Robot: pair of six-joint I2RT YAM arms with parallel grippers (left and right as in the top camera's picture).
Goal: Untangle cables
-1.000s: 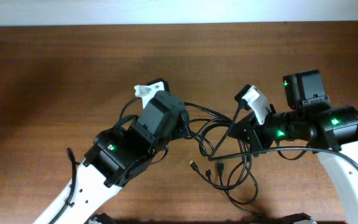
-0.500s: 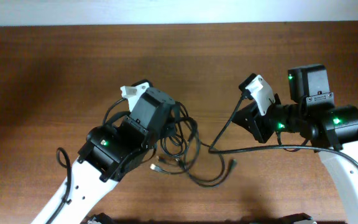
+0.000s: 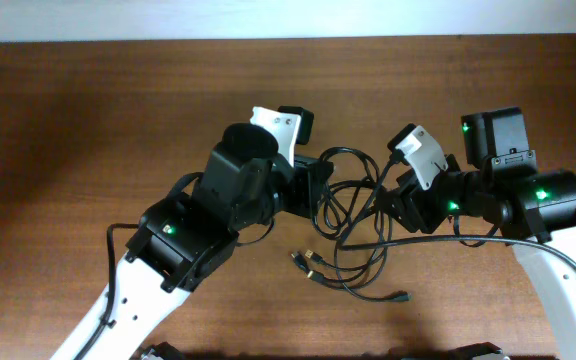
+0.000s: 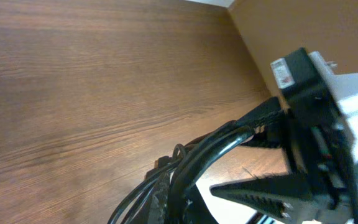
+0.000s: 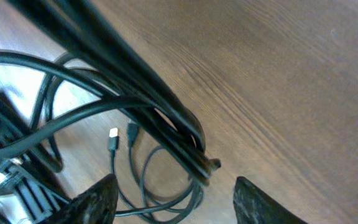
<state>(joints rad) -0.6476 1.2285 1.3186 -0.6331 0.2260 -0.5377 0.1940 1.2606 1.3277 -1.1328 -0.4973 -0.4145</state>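
dark wood-grain table, pale wall strip along far edge

table: grained wood, low sheen | cables: black, smooth, glossy | plug: pale metal tip | right arm shell: white plastic

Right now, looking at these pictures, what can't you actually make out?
- Overhead: how many cables there are; they overlap in one tangle.
- Left wrist: how many of them the left claw pinches; blurred and cut by the bottom edge.
- Overhead: what type the plugs are; too small.
- Right wrist: where the cables lead; cut by the left edge.
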